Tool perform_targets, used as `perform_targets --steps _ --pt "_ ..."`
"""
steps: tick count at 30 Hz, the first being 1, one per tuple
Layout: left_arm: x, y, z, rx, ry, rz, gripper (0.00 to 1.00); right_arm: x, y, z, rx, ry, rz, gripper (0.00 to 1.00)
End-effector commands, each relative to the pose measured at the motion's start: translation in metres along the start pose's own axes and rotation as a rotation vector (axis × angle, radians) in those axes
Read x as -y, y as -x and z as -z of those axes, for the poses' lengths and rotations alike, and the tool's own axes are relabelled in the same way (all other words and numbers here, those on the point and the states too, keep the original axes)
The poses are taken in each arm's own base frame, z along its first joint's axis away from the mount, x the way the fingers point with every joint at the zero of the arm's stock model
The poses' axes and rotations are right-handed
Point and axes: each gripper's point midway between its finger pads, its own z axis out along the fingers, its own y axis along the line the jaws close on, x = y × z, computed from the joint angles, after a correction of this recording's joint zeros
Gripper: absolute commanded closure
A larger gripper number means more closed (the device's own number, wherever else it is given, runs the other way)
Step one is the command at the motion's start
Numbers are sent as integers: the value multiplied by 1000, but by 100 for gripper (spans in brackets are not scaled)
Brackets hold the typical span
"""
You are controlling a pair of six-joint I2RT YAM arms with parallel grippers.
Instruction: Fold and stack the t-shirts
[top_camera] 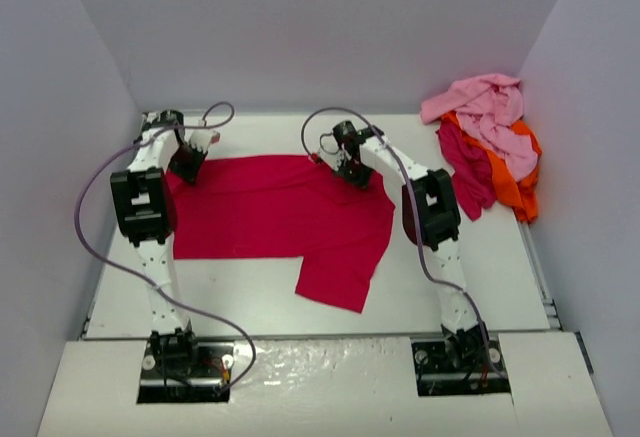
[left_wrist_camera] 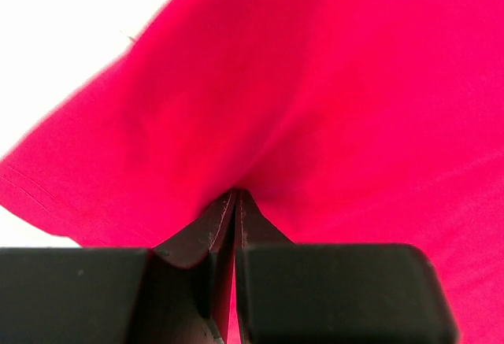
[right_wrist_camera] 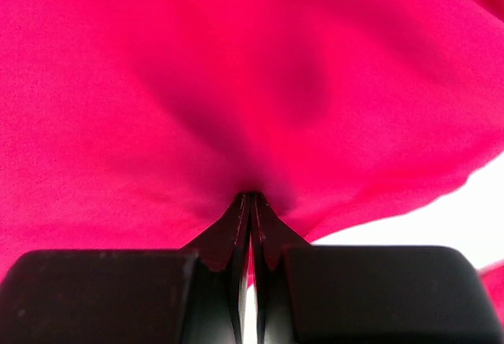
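The crimson-red t-shirt (top_camera: 270, 212) lies spread on the white table, one sleeve or flap hanging toward the near side (top_camera: 335, 282). My left gripper (top_camera: 186, 170) is shut on its far left edge; the left wrist view shows the cloth (left_wrist_camera: 315, 84) pinched between the fingertips. My right gripper (top_camera: 352, 173) is shut on its far right edge; the right wrist view shows the cloth (right_wrist_camera: 236, 68) pinched the same way. Light pink (top_camera: 490, 107), orange (top_camera: 520, 182) and dark magenta (top_camera: 465, 162) t-shirts lie heaped at the far right.
Grey walls enclose the table (top_camera: 240, 292) on three sides. The heap of shirts fills the far right corner. Both arms' cables loop above the far edge of the red shirt.
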Motion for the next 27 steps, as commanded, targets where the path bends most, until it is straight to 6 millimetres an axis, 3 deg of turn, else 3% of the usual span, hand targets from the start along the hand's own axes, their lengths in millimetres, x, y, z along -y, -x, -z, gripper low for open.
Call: perform_targets --steps 1,6,12,15,16,20,21,25,27 --pt "-6 11 9 -51 53 -49 100 49 -20 1 -100 -168 -91 100" --pt "-9 32 -2 -62 82 -62 100 93 -28 -9 -136 -287 -140 100" --pt "-7 59 -18 -54 108 -90 100 129 -42 -22 -173 -381 -135 100" --pt "-3 67 -24 -45 117 -108 100 145 -52 -26 -171 -406 -155 100" --pt "7 75 -27 -38 118 -132 100 151 -57 -27 -170 -414 -168 100" --pt "15 92 -28 27 125 -120 100 160 -66 -29 -154 -418 -191 100" --pt "18 90 -32 29 109 -107 100 157 -65 -28 -151 -414 -192 95" --pt "16 111 -15 133 143 -72 83 157 -56 -16 -105 -434 -202 41" --pt "12 124 7 194 172 -55 76 164 -49 -3 -78 -466 -209 19"
